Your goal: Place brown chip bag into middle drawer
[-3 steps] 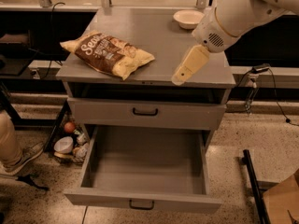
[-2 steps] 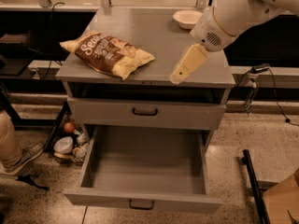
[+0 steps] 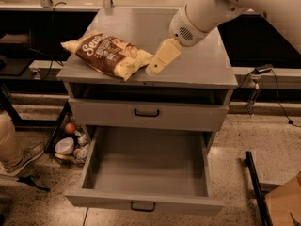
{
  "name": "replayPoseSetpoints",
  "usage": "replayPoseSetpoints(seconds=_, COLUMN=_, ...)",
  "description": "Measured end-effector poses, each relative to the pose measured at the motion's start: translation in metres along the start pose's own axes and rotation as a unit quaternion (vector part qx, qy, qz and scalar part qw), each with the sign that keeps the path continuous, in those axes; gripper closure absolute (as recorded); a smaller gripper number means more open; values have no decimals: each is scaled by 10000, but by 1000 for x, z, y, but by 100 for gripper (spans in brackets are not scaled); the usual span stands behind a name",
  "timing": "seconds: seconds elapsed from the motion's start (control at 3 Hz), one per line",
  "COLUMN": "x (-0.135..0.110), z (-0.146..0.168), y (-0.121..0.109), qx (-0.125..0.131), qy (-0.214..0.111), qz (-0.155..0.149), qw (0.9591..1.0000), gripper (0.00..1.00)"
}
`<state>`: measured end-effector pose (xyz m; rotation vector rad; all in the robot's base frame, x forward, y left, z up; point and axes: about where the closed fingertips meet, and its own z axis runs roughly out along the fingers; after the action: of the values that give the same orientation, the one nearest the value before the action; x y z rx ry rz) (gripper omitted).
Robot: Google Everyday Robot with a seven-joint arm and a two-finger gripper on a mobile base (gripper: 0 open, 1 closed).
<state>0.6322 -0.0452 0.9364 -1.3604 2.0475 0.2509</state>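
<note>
The brown chip bag (image 3: 108,54) lies flat on the left part of the grey cabinet top (image 3: 197,65), its dark centre with white script facing up. My gripper (image 3: 157,64) hangs from the white arm (image 3: 207,13) just right of the bag's pale yellow end, low over the cabinet top near its front edge, and holds nothing. The middle drawer (image 3: 143,204) is pulled fully out below and is empty inside. The drawer front above it (image 3: 146,113) is closed.
A person's leg and shoe (image 3: 19,154) are at the left on the floor. Cans and small clutter (image 3: 70,145) sit beside the cabinet's left foot. A black bar (image 3: 256,187) and a cardboard box (image 3: 287,204) are at the lower right.
My gripper has moved left along the cabinet top and now sits close to the bag's right end. The cream bowl at the back right is now hidden behind the arm.
</note>
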Motion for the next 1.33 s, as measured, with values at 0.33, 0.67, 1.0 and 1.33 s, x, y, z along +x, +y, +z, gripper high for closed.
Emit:
replayPoseSetpoints(seconds=0.33, x=-17, z=29, y=-6, qx=51, qy=70, qz=144, qw=9999, gripper=0)
replayPoseSetpoints(seconds=0.67, x=-33, z=63, y=-17, qx=147, qy=129, qz=299, qw=9994, gripper=0)
replayPoseSetpoints(seconds=1.0, x=-42, z=90, y=-30, qx=239, qy=211, qz=468, qw=9984, gripper=0)
replayPoseSetpoints(seconds=1.33, x=-47, z=111, y=-37, qx=239, qy=304, qz=609, qw=9974, gripper=0)
